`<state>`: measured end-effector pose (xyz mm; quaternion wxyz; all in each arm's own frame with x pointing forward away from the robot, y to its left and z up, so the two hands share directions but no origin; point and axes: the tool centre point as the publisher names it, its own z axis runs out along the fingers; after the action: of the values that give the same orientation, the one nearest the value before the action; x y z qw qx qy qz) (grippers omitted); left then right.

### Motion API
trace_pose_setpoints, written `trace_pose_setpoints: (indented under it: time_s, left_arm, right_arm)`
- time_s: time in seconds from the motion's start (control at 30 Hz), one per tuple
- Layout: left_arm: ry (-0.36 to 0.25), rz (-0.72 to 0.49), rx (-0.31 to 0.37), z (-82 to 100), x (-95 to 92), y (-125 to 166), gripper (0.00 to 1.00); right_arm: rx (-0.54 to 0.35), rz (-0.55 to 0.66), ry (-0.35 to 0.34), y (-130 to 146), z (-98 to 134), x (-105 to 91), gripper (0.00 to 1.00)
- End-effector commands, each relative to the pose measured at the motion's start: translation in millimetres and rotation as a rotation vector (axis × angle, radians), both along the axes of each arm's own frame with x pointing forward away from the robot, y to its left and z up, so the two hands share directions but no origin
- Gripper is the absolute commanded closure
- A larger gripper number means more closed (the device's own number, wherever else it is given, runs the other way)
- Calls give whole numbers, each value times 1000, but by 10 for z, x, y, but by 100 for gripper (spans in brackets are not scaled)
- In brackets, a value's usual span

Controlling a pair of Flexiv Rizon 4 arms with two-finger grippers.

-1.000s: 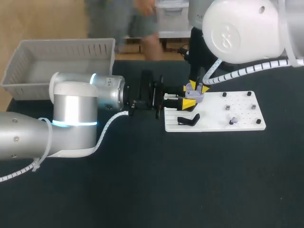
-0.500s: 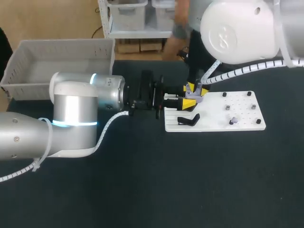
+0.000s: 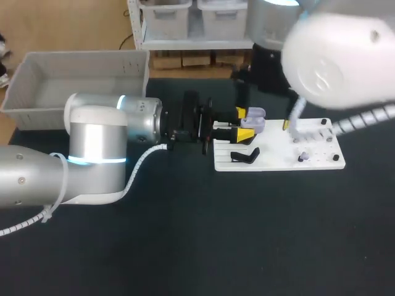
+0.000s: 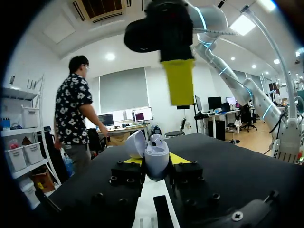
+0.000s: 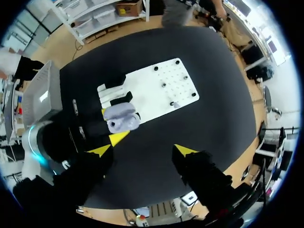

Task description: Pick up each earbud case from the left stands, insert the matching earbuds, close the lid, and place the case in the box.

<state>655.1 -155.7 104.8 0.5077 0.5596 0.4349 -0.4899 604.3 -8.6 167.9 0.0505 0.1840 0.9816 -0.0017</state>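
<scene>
Black table [image 3: 247, 216], white board [image 3: 311, 163] on it.
Your left gripper [image 4: 156, 161] clamps the open lilac case [image 4: 156, 154]; your right gripper [image 5: 142, 151] hangs above, jaws apart.

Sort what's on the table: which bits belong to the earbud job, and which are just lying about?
Job:
lavender earbud case, in left pincer
lavender earbud
white stand board
grey box
right pincer

Lying about or unclear:
black item on the board
black table
</scene>
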Motion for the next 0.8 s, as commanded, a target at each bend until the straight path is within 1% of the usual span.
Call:
trace_pose_setpoints:
  time_s: [0.03,0.1,0.17,0.27,0.47,0.73,0.8]
  left_arm:
    - [0,0,2,0,4,-2,100]
    - [0,0,2,0,4,-2,100]
    - [0,0,2,0,4,-2,100]
    - [0,0,2,0,4,-2,100]
    - [0,0,2,0,4,-2,100]
    - [0,0,2,0,4,-2,100]
    - [0,0,2,0,4,-2,100]
  right_arm:
    - [69,5,-147,-319,-16,-319,29]
    - [73,6,-151,-400,-29,-347,37]
    - [88,11,-152,-469,-47,-362,40]
    - [95,26,-155,-563,-98,-359,49]
    - [77,78,-161,-708,-265,-311,51]
    - [61,132,-136,-933,-614,-164,51]
    - [68,143,-134,-959,-663,-139,51]
